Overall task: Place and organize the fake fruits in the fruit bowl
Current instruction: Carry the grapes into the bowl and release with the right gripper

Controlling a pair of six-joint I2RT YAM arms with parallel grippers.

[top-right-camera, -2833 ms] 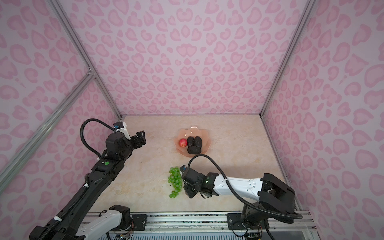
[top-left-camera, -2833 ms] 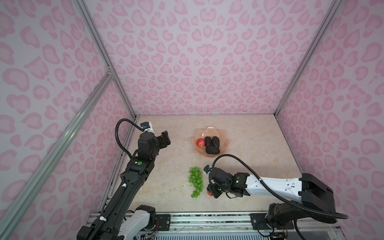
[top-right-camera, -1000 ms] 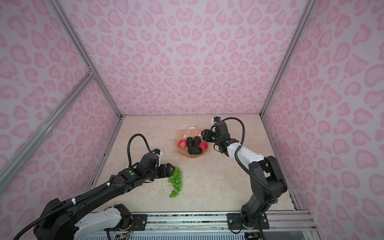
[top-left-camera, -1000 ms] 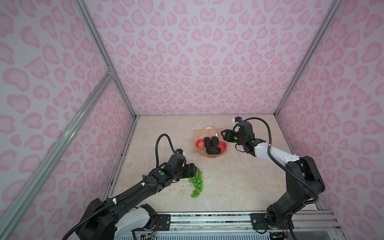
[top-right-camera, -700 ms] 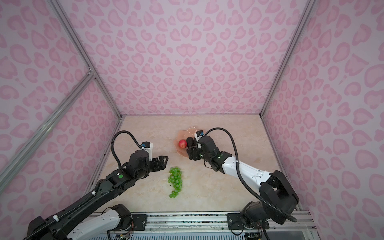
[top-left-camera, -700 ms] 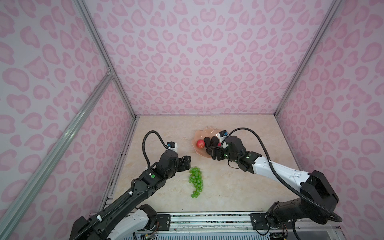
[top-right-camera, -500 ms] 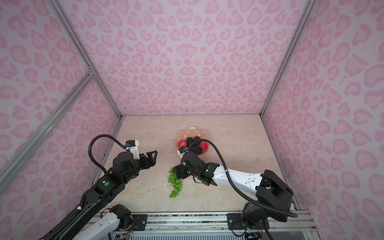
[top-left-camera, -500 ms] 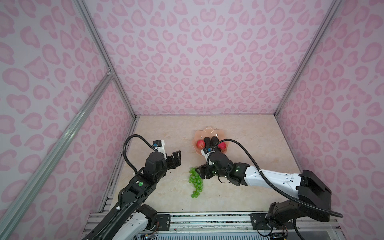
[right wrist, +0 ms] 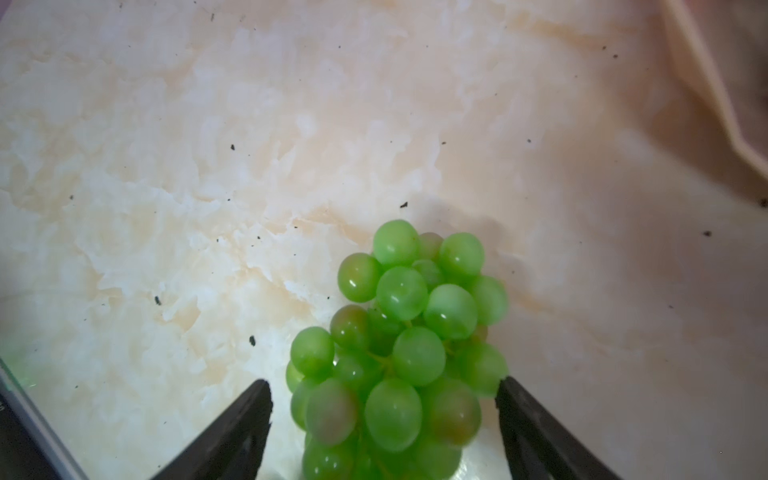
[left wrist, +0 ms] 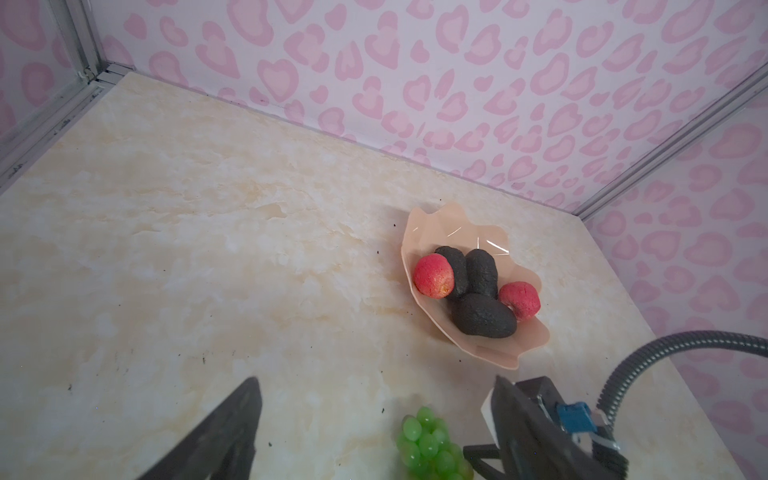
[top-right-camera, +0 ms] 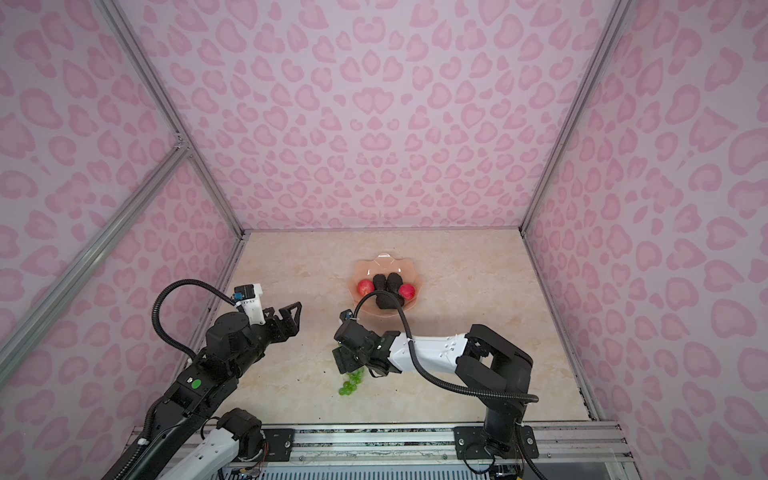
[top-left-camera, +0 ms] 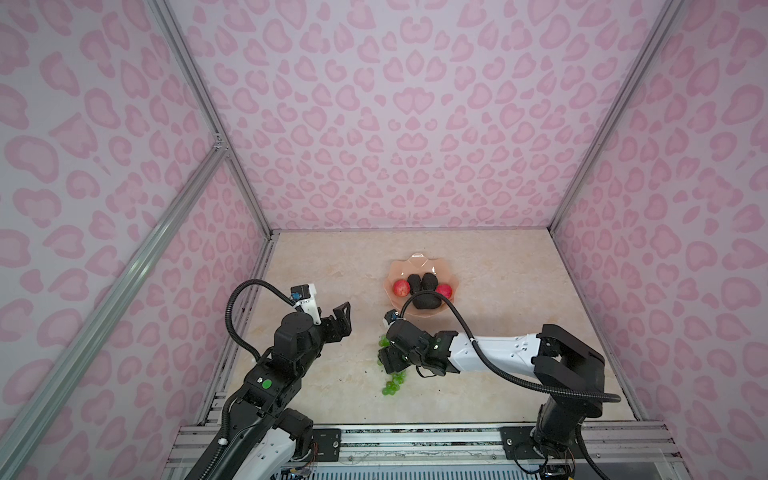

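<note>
The grapes (right wrist: 409,320) lie between the wide-spread jaws of the right gripper (right wrist: 382,384), which grips nothing. The bunch is glossy, bright green, tightly packed.

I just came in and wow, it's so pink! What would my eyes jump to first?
The walls all around, covered in pink heart-like blotches, grab you first. Then the bright green grapes lying on the marbled table near its front, with the right claw open astride them. Behind them sits the peach fruit bowl, holding two red fruits and three dark avocados.
</note>
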